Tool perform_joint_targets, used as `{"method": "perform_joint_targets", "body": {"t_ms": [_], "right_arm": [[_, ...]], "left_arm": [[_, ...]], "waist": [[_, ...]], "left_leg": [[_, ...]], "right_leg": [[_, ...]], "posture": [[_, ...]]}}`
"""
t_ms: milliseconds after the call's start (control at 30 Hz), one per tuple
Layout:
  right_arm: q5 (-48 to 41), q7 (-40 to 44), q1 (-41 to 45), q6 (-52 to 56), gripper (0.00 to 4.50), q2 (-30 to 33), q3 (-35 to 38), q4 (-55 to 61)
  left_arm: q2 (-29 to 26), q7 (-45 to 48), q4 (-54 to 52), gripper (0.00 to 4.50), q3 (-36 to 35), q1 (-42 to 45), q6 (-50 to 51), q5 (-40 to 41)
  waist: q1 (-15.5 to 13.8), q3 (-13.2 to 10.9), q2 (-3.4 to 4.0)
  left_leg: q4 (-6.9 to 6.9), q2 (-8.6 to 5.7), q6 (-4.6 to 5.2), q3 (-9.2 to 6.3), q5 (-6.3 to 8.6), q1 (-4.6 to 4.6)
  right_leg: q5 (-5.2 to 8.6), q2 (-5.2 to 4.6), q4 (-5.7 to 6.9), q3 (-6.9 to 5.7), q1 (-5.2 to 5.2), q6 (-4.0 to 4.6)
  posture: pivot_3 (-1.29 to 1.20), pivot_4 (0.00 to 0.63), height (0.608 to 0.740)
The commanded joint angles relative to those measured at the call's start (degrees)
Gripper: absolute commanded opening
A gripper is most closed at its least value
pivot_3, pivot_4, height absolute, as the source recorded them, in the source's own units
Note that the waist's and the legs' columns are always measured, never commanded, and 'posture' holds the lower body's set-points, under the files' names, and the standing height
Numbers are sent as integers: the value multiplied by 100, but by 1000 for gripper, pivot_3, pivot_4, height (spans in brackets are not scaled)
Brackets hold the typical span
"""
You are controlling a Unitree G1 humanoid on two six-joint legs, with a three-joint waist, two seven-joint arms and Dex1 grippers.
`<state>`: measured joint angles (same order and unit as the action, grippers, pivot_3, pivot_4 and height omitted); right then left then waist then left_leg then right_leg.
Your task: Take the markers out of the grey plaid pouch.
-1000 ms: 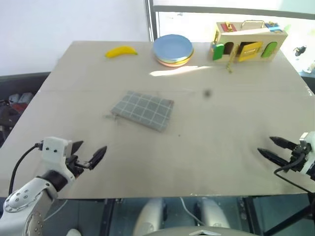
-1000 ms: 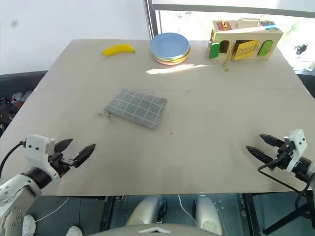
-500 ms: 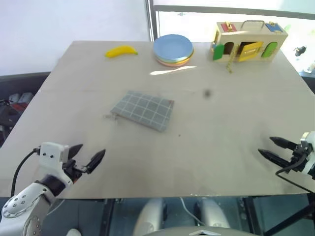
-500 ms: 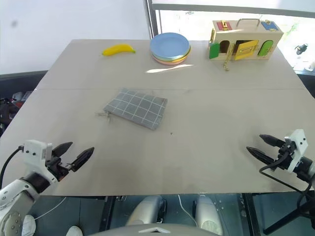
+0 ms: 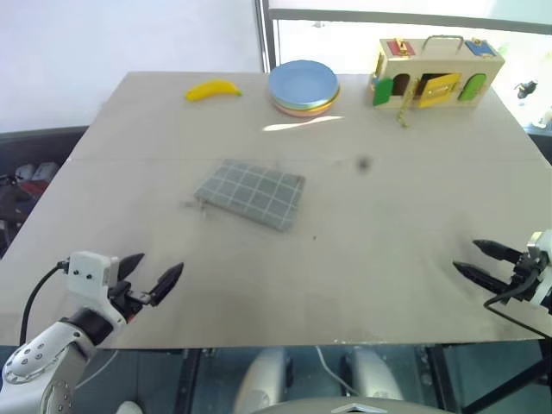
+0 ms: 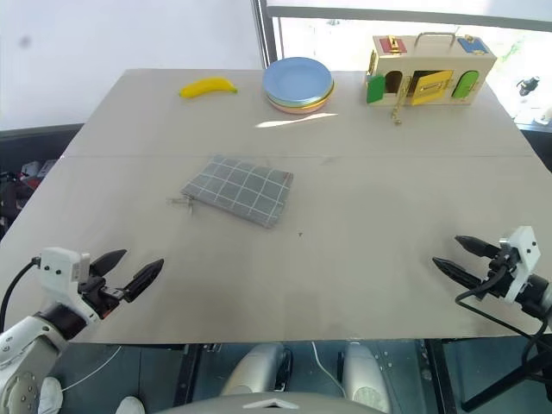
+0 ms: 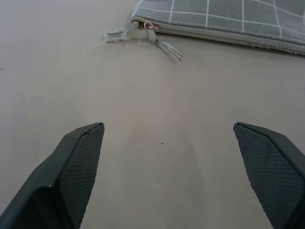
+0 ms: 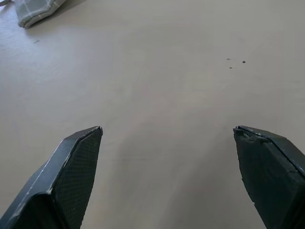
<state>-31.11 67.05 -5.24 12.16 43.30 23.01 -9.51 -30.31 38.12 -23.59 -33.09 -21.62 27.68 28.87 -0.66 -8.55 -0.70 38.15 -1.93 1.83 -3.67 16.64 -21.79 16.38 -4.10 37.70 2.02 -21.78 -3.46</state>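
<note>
Grey plaid pouch (image 5: 250, 194) unmoved; left claw (image 5: 155, 278) sank nearer, both claws (image 5: 473, 262) spread empty.

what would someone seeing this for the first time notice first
Most likely the grey plaid pouch, lying flat and zipped shut alone in the middle of the table. Next, the bright things along the far edge: a yellow banana, a stack of plates with a blue one on top, and a colourful wooden latch box. The left gripper and right gripper hang open over the near corners, holding nothing.

pouch (image 6: 238, 190) mid-table (image 6: 362, 224) | banana (image 6: 208, 86) left of plates (image 6: 297, 84) (far edge)
</note>
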Motion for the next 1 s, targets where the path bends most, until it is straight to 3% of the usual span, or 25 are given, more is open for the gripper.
{"method": "perform_joint_targets", "body": {"t_ms": [33,233,367,433,533,600,667,1000], "right_arm": [[-196,175,-50,15,4474,116,168,340],[-288,64,197,200,4474,-20,6,636],[-314,-18,431,222,4474,-104,-22,627],[-311,-43,439,219,4474,-114,2,649],[-354,-116,257,209,4474,-146,155,793],[-392,-190,112,217,4474,-187,260,915],[-424,-256,-30,211,4474,-217,349,1022],[-516,-503,-453,139,4474,-361,643,1308]], "left_arm": [[-265,279,255,4500,23,308,-41,226],[-1033,1101,2152,4500,672,1974,-743,-180],[-1759,1755,4602,4500,2049,3615,-3401,-1908],[-1851,1775,5666,4500,2423,4436,-4315,-2336],[-1933,1308,7158,4500,2806,5775,-5306,-2959],[-2072,1017,7941,4500,3142,6345,-5928,-3468],[-2176,763,8530,4500,3436,6766,-6339,-3877],[-2575,-855,9552,4500,5161,7843,-7451,-6041]], "waist": [[-12,0,0],[-7,0,5],[-15,-2,3],[11,-1,8],[-23,-6,-15],[-7,-3,-18],[37,-3,-18],[145,-6,-23]], "left_leg": [[0,0,0,-2,0,0],[1,-2,-1,-14,-1,0],[1,-9,-10,-18,-7,-2],[-1,-16,-22,-14,-14,-6],[1,-25,-15,-18,-10,-35],[23,-32,-17,-26,-13,-107],[17,-49,-14,-12,-12,-108],[27,-67,-2,-12,-10,-90]], "right_leg": [[0,0,0,-2,0,0],[-1,1,5,-16,1,1],[-2,4,7,-27,-2,1],[-2,2,-3,-40,-5,1],[-1,0,-12,-47,-38,0],[-3,3,16,-59,-100,-2],[-3,0,21,-76,-110,-3],[-8,4,48,-70,-107,-16]], "posture": [[0,150,740],[0,150,740],[0,150,740],[0,150,740],[0,150,740],[0,150,740],[0,150,740],[0,150,740]]}}
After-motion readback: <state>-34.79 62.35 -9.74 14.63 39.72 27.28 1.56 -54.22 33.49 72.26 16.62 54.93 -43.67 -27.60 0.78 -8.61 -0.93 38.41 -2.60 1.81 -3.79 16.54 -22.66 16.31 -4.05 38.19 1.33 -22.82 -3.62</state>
